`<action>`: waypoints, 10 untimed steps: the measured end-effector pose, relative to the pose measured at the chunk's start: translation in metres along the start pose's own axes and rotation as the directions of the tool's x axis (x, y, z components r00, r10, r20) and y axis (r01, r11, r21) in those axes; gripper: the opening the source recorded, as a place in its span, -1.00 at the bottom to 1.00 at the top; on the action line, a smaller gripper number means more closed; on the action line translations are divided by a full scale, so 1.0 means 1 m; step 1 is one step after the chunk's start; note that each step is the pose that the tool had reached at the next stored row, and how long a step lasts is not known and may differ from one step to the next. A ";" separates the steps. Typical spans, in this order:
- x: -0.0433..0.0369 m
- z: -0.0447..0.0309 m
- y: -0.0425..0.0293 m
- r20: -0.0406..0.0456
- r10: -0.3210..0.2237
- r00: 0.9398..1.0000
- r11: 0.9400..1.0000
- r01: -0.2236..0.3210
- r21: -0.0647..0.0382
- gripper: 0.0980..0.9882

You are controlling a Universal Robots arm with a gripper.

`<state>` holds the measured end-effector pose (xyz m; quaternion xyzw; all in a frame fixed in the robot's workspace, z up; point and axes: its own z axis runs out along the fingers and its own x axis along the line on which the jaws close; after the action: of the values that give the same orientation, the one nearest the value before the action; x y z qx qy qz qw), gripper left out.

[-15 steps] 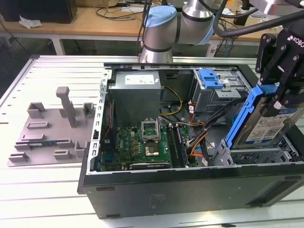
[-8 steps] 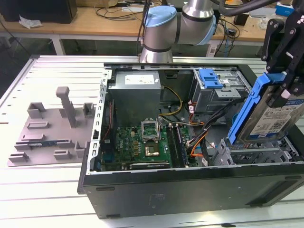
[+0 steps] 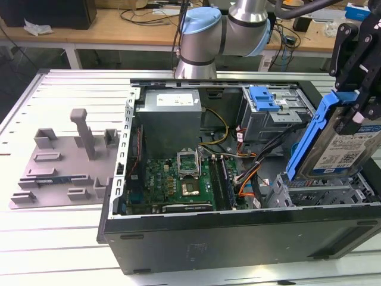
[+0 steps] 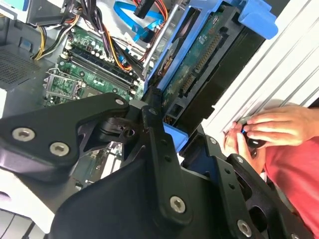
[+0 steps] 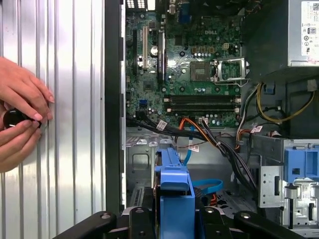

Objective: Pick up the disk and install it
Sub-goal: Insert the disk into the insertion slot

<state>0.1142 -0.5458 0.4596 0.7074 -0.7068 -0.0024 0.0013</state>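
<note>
"One item in the gripper, then?"

"Yes. Its fingers are clamped onto the upper end of the disk, the silver hard drive in its blue plastic frame, at the exterior view's right."

"How does the drive sit?"

"Steeply tilted, label side toward the exterior camera. Its lower end is down by the grey metal drive cage in the lower right corner of the open computer case. Whether it touches the cage I cannot tell."

"And the case itself?"

"It lies on its side on the ribbed metal table. The green motherboard is in the middle of the exterior view. The power supply is above it in the frame, and a small blue latch sits on the bay toward the upper right."

"Anything outside the case?"

"A grey fixture plate with upright pegs, at the exterior view's left. In the first wrist view a person's hands rest on the table beside the case wall, holding a small black round object."
</note>
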 end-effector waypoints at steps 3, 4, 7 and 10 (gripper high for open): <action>0.0000 0.0000 -0.0029 0.000 0.002 1.000 1.000 -0.002 -0.026 -0.39; 0.0000 0.0002 -0.0041 0.000 0.002 1.000 1.000 -0.002 -0.030 -0.39; 0.0000 0.0002 -0.0049 0.000 0.002 1.000 0.999 -0.002 -0.032 -0.39; 0.0000 0.0002 -0.0052 0.000 0.002 1.000 0.999 -0.002 -0.034 -0.39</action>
<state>0.1194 -0.5458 0.4594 0.7065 -0.7074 -0.0143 0.0132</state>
